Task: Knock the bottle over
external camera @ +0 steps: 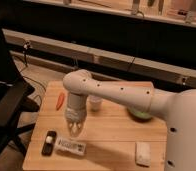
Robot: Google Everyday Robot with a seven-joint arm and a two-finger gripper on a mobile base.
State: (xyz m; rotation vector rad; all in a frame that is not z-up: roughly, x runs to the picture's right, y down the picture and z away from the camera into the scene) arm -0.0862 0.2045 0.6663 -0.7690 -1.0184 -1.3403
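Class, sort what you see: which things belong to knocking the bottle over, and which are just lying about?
Job: hand over the table's front left; bottle just in front of it.
Lying about: orange item, white cup, green bowl, black object, white block.

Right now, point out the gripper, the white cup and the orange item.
gripper [73, 131]: camera view, its lower tip, over the table's [116, 136] front left.
white cup [94, 104]: camera view, its side wall.
orange item [60, 100]: camera view, its middle.

White end effector [74, 128] over tan table [113, 142]
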